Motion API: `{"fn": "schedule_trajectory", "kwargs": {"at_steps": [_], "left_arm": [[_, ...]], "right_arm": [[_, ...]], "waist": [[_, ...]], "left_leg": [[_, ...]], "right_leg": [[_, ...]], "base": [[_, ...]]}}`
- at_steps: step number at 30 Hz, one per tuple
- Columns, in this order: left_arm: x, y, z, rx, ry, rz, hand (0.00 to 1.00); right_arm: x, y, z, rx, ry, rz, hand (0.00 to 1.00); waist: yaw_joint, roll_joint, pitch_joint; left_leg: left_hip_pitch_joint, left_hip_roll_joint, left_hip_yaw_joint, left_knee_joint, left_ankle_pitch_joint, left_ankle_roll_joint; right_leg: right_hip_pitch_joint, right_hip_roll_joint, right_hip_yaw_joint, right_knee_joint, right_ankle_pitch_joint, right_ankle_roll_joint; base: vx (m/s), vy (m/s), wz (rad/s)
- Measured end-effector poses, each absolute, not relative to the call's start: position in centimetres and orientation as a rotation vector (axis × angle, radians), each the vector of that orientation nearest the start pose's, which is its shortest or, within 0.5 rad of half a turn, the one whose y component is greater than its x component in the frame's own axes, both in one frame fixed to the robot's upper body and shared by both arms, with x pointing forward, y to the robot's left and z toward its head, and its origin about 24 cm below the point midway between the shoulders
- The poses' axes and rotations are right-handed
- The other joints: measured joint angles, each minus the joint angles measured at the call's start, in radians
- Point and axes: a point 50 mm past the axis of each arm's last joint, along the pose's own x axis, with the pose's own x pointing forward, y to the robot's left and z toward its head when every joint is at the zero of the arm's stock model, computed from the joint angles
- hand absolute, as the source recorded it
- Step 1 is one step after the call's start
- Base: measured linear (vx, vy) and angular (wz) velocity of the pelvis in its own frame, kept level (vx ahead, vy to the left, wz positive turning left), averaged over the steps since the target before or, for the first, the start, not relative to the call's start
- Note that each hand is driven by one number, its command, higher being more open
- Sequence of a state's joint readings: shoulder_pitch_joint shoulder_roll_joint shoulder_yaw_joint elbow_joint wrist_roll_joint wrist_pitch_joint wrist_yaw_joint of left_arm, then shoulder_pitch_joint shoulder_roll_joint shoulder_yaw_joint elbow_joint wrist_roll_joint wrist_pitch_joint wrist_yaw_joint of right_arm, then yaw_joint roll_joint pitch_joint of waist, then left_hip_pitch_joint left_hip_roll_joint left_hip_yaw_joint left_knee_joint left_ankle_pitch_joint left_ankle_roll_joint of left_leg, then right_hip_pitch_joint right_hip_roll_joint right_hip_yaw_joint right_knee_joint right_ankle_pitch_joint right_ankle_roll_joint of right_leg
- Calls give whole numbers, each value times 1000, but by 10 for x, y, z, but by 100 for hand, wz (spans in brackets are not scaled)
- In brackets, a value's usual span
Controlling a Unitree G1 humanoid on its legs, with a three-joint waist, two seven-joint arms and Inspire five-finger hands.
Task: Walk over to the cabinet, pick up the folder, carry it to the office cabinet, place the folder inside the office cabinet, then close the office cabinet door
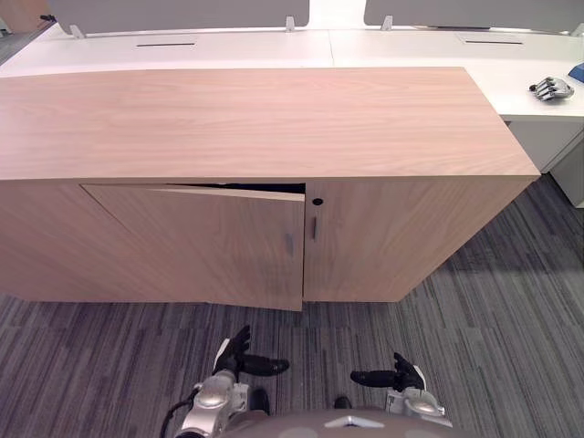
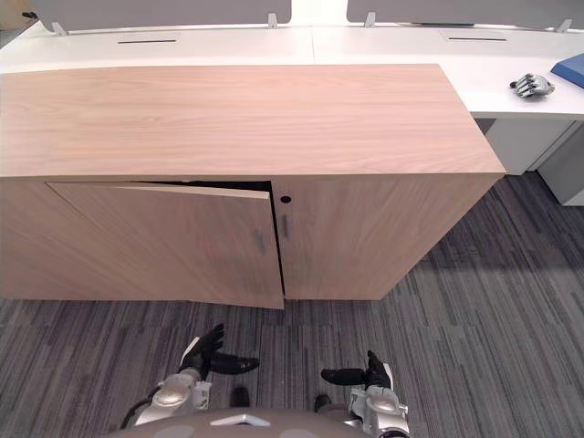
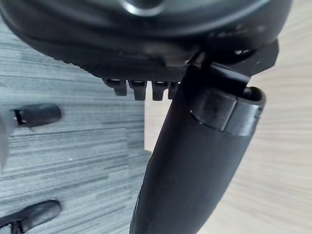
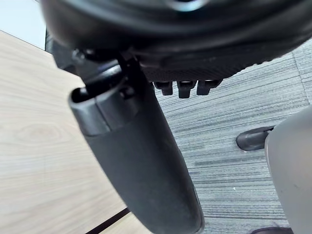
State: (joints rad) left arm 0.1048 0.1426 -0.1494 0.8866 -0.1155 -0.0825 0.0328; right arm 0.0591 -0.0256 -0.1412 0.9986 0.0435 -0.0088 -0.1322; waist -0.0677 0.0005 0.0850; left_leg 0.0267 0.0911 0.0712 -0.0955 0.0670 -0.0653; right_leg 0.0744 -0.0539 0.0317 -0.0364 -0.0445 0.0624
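Nearest, the left hand (image 1: 239, 356) and the right hand (image 1: 401, 374) hang low over the grey carpet (image 1: 474, 319). Both have their fingers loosely spread and thumbs out, holding nothing. Ahead, the office cabinet (image 1: 255, 119) has its left door (image 1: 210, 242) ajar, swung out at the handle (image 1: 289, 245) edge beside the shut right door (image 1: 401, 233). The gap behind it is dark, so I cannot tell whether the folder lies inside (a blue flat thing (image 1: 577, 70) at the far right edge of the white worktop (image 1: 228, 50) could be one). With both hands free, closing the door looks to be the step in hand: lay straight fingers flat on the door near the handle, away from the hinge, and push squarely until it sits flush with its neighbour, keeping fingertips clear of the seam
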Motion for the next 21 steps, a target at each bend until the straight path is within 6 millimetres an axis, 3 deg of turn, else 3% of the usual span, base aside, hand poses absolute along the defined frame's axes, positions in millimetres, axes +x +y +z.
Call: {"fn": "schedule_trajectory", "kwargs": {"at_steps": [8, 21], "left_arm": [[99, 194, -156, 90, 1039, 110, 100], [93, 201, -160, 24, 1078, 222, 100]], "right_arm": [[110, -185, -159, 52, 1073, -324, 100], [110, -184, -161, 82, 1097, -335, 100]], "waist": [[3, -13, 2], [8, -18, 6]], "left_leg": [[9, -4, 2, 0, -1, -1], [17, -14, 8, 0, -14, 1]], "right_leg": [[12, -4, 1, 0, 0, 0], [16, -14, 4, 1, -6, 7]], "base": [[0, 0, 0], [0, 0, 0]]}}
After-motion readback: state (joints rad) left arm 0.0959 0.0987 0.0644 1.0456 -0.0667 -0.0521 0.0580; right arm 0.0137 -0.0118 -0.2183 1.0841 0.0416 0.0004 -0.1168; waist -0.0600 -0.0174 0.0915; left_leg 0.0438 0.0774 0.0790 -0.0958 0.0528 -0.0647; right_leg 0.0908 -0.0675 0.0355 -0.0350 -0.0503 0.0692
